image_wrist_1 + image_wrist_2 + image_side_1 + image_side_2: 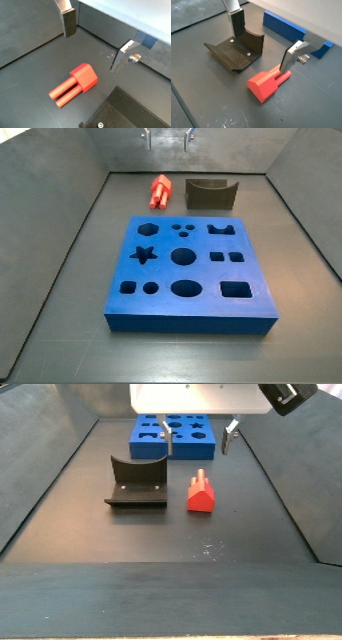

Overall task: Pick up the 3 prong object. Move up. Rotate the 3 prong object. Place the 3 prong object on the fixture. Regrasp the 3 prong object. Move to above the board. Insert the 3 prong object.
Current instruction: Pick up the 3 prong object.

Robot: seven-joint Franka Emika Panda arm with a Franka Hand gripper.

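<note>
- The board (187,273), big and blue with its star, circles and squares cut in, fills the middle of a side view; in the opposite side view it sits far back, top centre (177,436).
- The floor (160,599) is dark grey and bare across the lower half of that frame.
- The fixture (136,482), a dark holder with a curved notch, stands left of centre there, just beside the red piece but not touching it; in a side view it sits upper right of centre (211,194).
- The gripper (197,437) hangs above, upper centre of the frame, its silver fingers (292,56) spread wide apart with nothing between them.
- The 3 prong object (199,491) lies flat on the floor at mid-frame; in a wrist view it is lower centre (75,84), a blocky head with rounded prongs running away from it.
- It looks like rigid moulded plastic: light, stiff, probably a bit slick on the smooth faces, not fragile.
- Best hold, I'd judge, is across the blocky head's flat sides, where the pads get parallel faces; the rounded prongs could roll out.
- In both wrist views the piece lies below and between the two fingers, nearer one (123,56), clear of both; the descent is not yet made.
</note>
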